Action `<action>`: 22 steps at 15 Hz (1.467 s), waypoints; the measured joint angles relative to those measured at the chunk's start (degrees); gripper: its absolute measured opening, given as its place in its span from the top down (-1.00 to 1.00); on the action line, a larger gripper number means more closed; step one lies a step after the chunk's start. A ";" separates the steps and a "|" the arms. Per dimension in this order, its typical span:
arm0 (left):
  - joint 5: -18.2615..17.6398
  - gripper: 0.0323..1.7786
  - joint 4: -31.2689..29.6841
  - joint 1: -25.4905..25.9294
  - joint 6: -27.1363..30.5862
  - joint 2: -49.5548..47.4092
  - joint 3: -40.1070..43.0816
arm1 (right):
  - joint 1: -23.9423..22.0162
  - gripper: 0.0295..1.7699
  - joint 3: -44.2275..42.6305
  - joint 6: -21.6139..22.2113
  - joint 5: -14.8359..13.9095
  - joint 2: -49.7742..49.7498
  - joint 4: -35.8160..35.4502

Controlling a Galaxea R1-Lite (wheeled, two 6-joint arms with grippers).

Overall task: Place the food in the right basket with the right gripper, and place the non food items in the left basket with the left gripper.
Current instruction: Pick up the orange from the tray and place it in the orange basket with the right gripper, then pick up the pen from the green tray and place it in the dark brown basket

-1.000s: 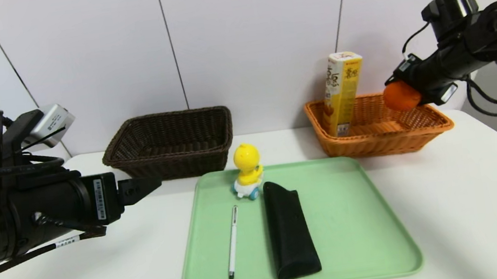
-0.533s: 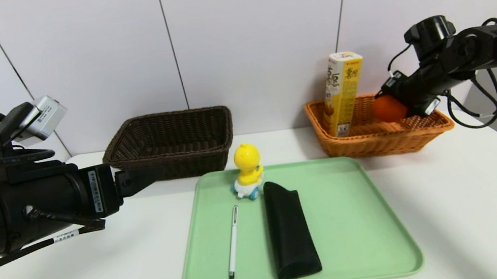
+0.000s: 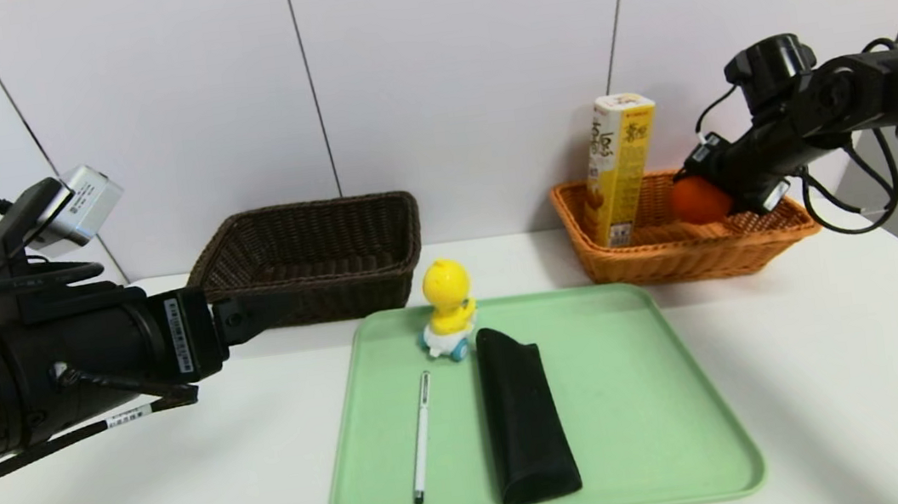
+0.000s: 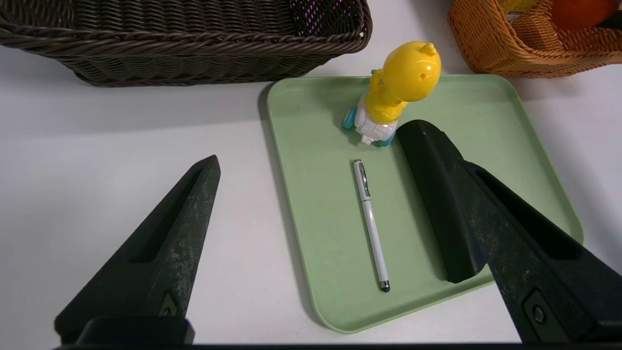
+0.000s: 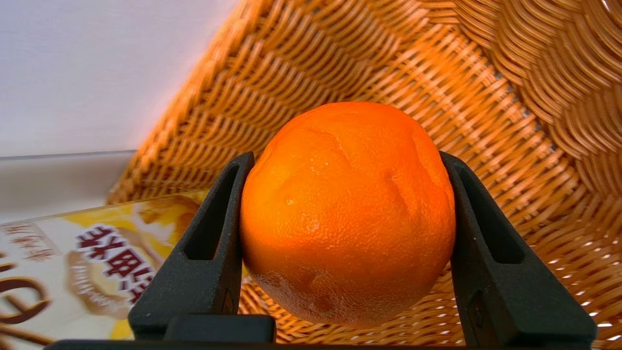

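So the white table point(image 3: 858, 373) holds everything, with a green tray point(image 3: 647, 399) sitting front and centre on it. Behind the tray there are two wicker baskets: the dark brown left basket point(image 3: 309, 295) toward the robot's left and the bright orange right basket point(image 3: 673, 259) toward its right, both back near the wall and well apart from each other.

The left gripper point(image 4: 335, 167) hangs over the table on the left side, just off the tray's edge, fingers spread wide with nothing between them. The right gripper point(image 5: 345, 165) reaches down into the orange basket, and its fingers are clamped on either side of the orange fruit point(image 5: 347, 214), which sits low inside the basket near the weave.

The tall yellow-and-white snack carton point(image 3: 618, 167) is in that same basket, standing on end and leaning a bit, at the end nearer the middle of the table, just beside the orange.

On the tray, the long black pouch point(image 3: 520, 414) lies lengthwise near the middle. The little yellow duck toy point(image 3: 447, 308) on blue wheels stands upright at the tray's far edge, right by the far end of the pouch. The slim white pen point(image 3: 420, 435) lies next to the pouch on its left, roughly parallel, not touching it
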 joint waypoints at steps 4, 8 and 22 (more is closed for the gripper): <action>0.27 -0.90 0.35 0.00 -0.09 0.16 -0.30 | 0.11 -0.27 0.05 -0.78 0.24 0.94 -0.35; 0.55 -0.90 0.00 0.06 0.41 0.30 0.00 | 0.30 -0.47 0.02 -1.90 0.50 1.27 -0.88; -2.45 -0.90 -3.39 -0.41 -1.44 3.01 -4.99 | 4.24 -0.86 0.16 -2.34 0.05 -14.80 0.52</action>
